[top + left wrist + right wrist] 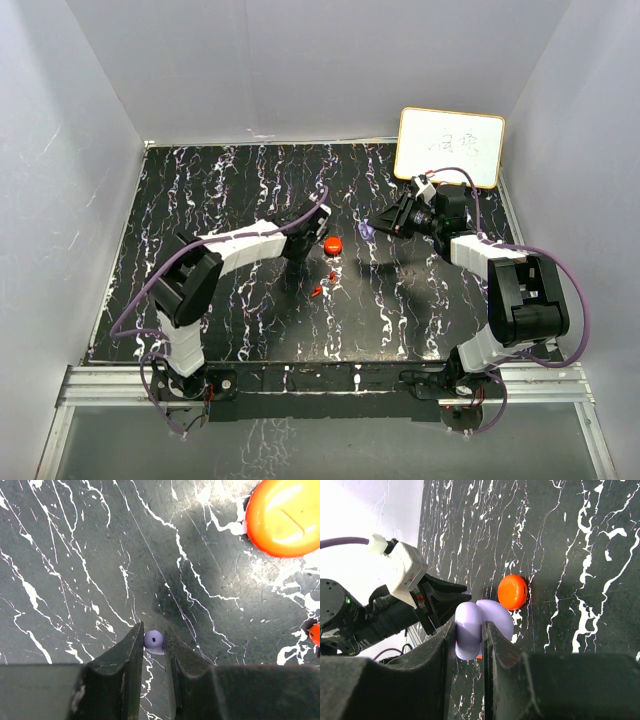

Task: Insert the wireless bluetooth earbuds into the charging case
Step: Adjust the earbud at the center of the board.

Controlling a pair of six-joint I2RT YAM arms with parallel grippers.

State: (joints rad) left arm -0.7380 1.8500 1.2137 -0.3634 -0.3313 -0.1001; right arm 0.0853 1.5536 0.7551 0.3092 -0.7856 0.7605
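My left gripper (154, 631) is shut on a tiny lavender earbud (154, 640), held just above the black marbled table (75, 580). In the top view it (311, 243) sits just left of the round red case (333, 244), which lies closed on the table. My right gripper (469, 623) is shut on one half of the lavender charging case (468, 630), whose other half (497, 616) is hinged open. It holds that case (368, 231) in the air, right of the red case (513, 591). Two small red earbuds (317, 291) (331, 275) lie below the red case.
A white board with writing (450, 146) leans at the back right corner. Grey walls close in the table on three sides. The left arm's fingers (445, 587) show just beyond the lavender case in the right wrist view. One red earbud (315, 635) peeks in at the left wrist view's right edge.
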